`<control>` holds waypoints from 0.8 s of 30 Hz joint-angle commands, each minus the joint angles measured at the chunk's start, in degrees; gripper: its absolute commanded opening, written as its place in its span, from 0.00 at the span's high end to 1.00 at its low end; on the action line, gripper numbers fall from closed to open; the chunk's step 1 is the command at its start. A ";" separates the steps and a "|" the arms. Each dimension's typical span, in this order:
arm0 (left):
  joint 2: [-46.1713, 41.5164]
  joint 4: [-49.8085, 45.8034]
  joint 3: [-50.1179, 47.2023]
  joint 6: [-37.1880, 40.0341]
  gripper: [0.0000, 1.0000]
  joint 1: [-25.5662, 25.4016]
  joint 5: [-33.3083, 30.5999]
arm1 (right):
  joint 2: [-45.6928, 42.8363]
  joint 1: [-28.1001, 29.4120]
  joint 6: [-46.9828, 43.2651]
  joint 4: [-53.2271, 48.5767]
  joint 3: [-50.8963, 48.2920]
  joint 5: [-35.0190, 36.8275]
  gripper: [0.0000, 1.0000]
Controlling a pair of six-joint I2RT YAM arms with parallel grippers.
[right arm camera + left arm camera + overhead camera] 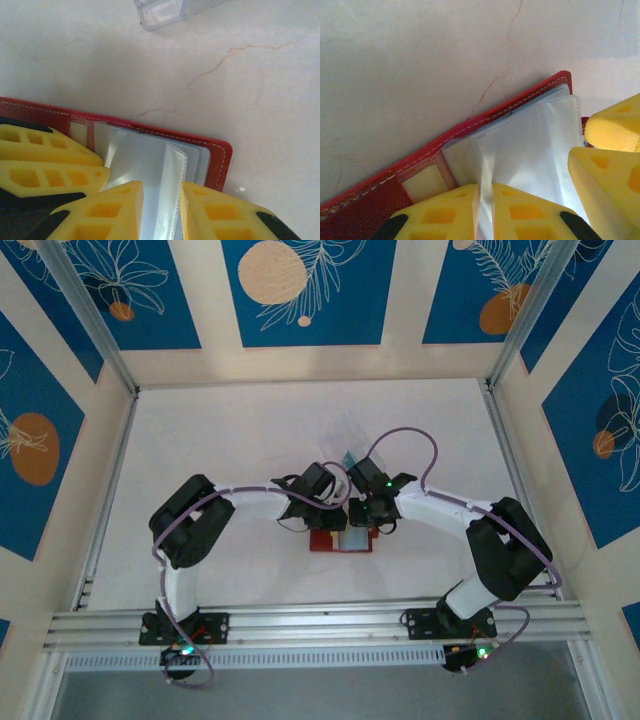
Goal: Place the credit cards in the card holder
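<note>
left gripper (486, 187): jaws nearly closed, pinching a clear plastic sleeve (530, 150).
right gripper (161, 185): jaws narrowly apart, around a sleeve edge, not yet gripping it.
small flat red folding card holder (220, 155): open on white table (250, 430), between both grippers.

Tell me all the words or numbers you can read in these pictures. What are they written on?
None: no word, number or logo can be read anywhere.
Red card holder and its clear sleeves: plain, no print showing.
Clear case: no label visible.
Teal card: too small to tell.
Blue wall panels: only leaf and circle drawings, no letters.
</note>
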 commanded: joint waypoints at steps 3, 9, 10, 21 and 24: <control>2.27 -2.03 -1.79 0.78 0.85 -0.81 -1.06 | 1.90 -0.19 0.15 -0.89 0.76 -0.24 0.73; 2.61 -1.89 -1.78 0.74 0.85 -0.81 -0.97 | 1.99 -0.10 -0.01 -0.31 0.68 -1.27 0.75; 2.61 -1.84 -1.69 0.69 0.85 -0.81 -0.97 | 1.87 -0.10 0.11 -0.31 0.68 -1.47 0.75; 2.66 -1.40 -1.91 0.43 0.85 -0.83 -0.71 | 2.38 -0.21 -0.12 1.57 -0.17 -5.38 0.76; 2.57 -1.30 -2.03 0.43 0.85 -0.81 -0.79 | 1.41 -0.03 -0.29 0.84 -0.42 -2.98 0.74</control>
